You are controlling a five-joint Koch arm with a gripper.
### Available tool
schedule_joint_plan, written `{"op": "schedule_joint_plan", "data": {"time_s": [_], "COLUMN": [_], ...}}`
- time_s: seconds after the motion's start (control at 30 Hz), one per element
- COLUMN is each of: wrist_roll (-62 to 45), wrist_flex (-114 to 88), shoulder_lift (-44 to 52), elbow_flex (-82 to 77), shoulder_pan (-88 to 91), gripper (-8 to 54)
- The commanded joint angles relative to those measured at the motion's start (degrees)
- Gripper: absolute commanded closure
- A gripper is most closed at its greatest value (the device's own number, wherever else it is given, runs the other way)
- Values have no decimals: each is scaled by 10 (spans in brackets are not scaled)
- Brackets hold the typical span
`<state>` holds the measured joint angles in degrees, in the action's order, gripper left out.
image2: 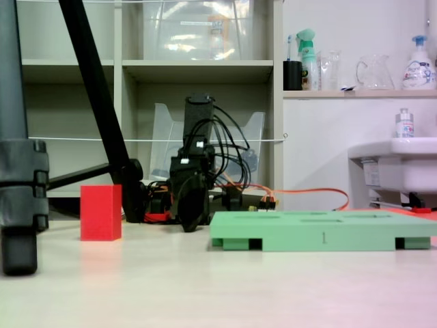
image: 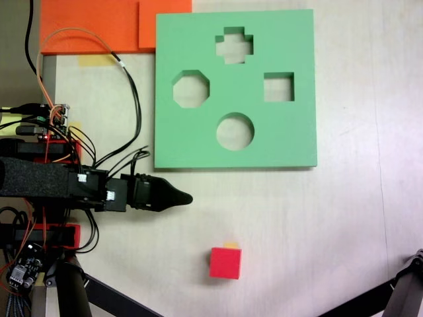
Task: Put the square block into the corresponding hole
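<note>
The square block is a small red foam cube resting on the pale table, below the green foam board in a fixed view. The corresponding hole is the square cutout on the board's right side, and it is empty. My gripper lies low over the table to the left, pointing right, just under the board's lower left corner and apart from the cube. Its jaws are slightly open with nothing between them. From table level, the cube stands left of the gripper and the board right.
The board also has a cross cutout, an octagonal one and a round one. Flat orange slabs lie at the top left. Black tripod legs stand near the bottom corners. Cables trail from the arm's base.
</note>
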<state>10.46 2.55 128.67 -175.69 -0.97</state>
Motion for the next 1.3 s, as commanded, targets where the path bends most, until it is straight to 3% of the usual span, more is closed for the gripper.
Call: {"op": "schedule_joint_plan", "data": {"time_s": [0.0,0.3,0.5,0.67,0.93,1.1,1.27], "wrist_roll": [182,221,542,683,737,765,751], "wrist_flex": [-22,-23,49,-87,-455,-535,-533], "shoulder_lift": [39,39,39,41,41,41,32], "elbow_flex": [-38,-38,-23,115,452,583,620], "shoulder_pan": [72,81,21,-69,-177,-221,-259], "gripper": [116,113,126,145,202,271,271]}}
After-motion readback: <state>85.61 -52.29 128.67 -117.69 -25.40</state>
